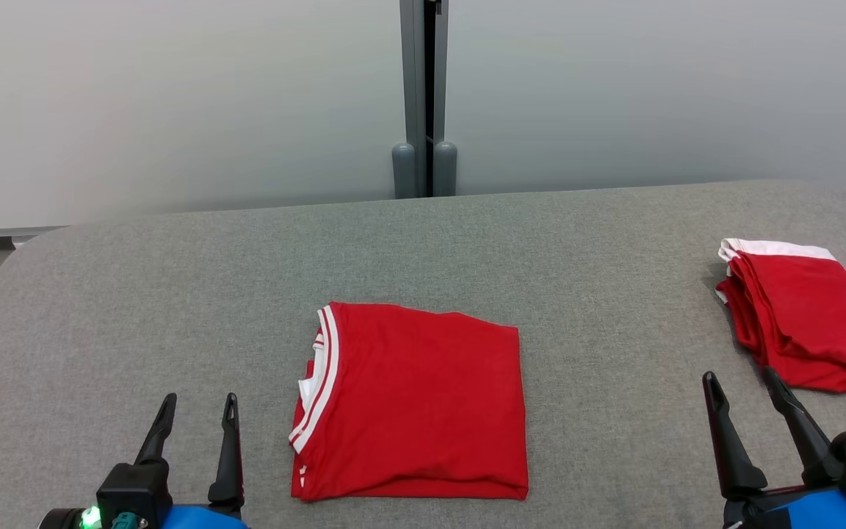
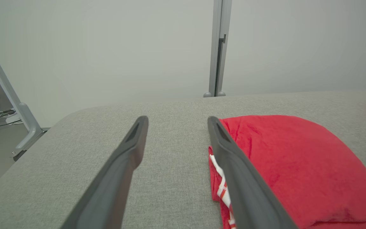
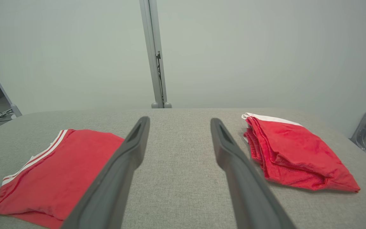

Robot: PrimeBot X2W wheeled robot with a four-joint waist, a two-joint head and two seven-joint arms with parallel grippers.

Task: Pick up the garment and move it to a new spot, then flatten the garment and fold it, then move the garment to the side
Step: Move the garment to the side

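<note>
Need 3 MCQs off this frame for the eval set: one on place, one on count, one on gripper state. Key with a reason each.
1. Where does the folded red shirt lie on the grey table?
A. At the far left edge
B. In the middle, before the robot
C. Hanging over the right end

2. How many red garments lie on the table?
A. One
B. Two
C. Three

3. How do the left gripper and the right gripper stand?
A. Both open, holding nothing
B. Both shut on the shirt
C. Left open, right shut on cloth

Key:
1 B, the head view shows it centred between the two grippers.
2 B, the shirt plus a second red garment with a white band at the right.
3 A, each pair of fingers stands apart with nothing between them.
</note>
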